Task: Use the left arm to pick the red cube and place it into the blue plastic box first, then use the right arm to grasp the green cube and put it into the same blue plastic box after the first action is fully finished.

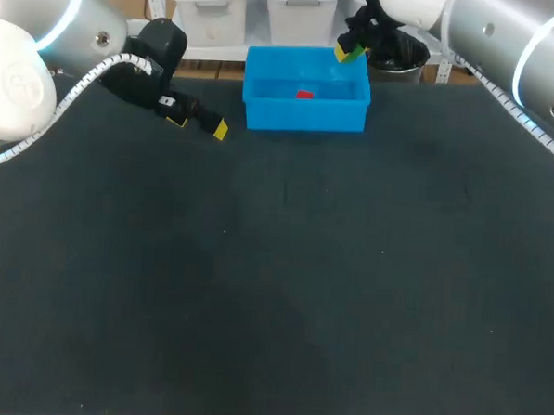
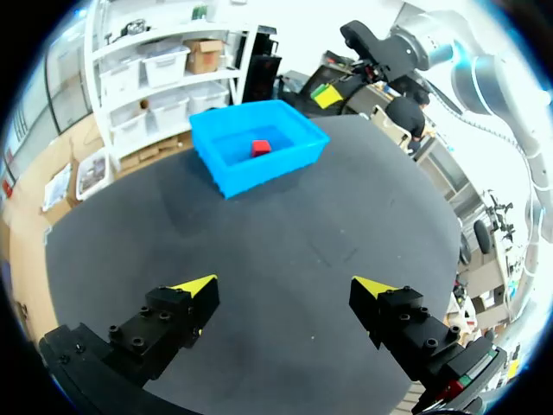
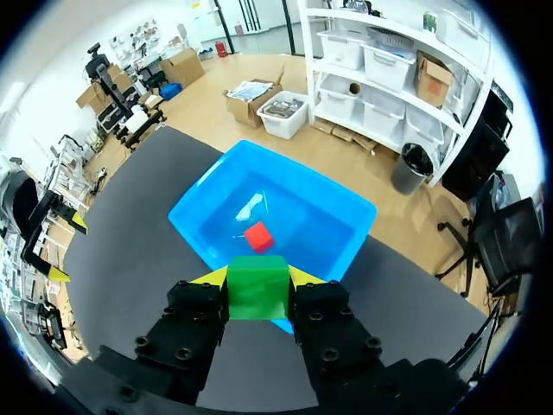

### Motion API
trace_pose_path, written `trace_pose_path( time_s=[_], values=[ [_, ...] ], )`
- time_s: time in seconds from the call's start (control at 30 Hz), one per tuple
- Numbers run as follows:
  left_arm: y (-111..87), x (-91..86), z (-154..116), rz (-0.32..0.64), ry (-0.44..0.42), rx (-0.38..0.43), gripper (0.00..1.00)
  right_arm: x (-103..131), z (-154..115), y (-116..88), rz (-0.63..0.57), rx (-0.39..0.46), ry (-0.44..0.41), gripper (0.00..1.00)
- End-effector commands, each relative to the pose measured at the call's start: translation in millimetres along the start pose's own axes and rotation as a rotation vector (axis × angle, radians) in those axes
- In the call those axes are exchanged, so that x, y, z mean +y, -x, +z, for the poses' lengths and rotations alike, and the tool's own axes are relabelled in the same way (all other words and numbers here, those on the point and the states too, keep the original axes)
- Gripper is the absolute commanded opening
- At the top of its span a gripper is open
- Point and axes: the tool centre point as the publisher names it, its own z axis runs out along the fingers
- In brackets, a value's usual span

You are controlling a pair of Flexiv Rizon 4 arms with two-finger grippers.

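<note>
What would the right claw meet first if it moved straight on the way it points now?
Probably the blue box, its floor near the red cube; the right claw holds the green cube above it.

I'm getting bright, even light from overhead. The dark table (image 1: pixel 272 300) soaks it up and shows only faint, soft shadows. The pale shells of my left arm (image 1: pixel 23 83) and right arm (image 1: pixel 509 38) glare white. A pale glint lies on the blue box (image 3: pixel 333 220) floor.
</note>
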Motion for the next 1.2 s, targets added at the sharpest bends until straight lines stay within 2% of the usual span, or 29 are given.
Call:
trace_pose_path(
  time_s=[0.03, 0.43, 0.63, 0.7, 0.73, 0.77, 1.2],
  values=[
    [-1.0, 1.5, -0.1, 0.004, -0.007, -0.004, 1.00, -13.0, 17.9, 35.4, -0.012, 0.114, 0.092, 0.00],
    [-1.0, 1.5, -0.1, 0.004, -0.007, -0.004, 1.00, -20.3, 49.5, 53.2, -0.057, 0.150, 0.111, 0.00],
    [-1.0, 1.5, -0.1, 0.004, -0.007, -0.004, 1.00, -23.1, 55.1, 59.8, -0.060, 0.157, 0.109, 0.00],
    [-1.0, 1.5, -0.1, 0.004, -0.007, -0.004, 1.00, -22.8, 55.6, 61.0, -0.069, 0.170, 0.077, 0.00],
    [-1.0, 1.5, -0.1, 0.004, -0.007, -0.004, 1.00, -22.1, 56.2, 61.3, -0.075, 0.171, 0.063, 0.67],
    [-1.0, 1.5, -0.1, 0.004, -0.007, -0.004, 1.00, -21.3, 56.2, 61.4, -0.077, 0.174, 0.055, 1.00],
    [-1.0, 1.5, -0.1, 0.004, -0.007, -0.004, 1.00, -18.0, 36.6, 60.8, -0.071, 0.137, 0.057, 1.00]
  ],
)
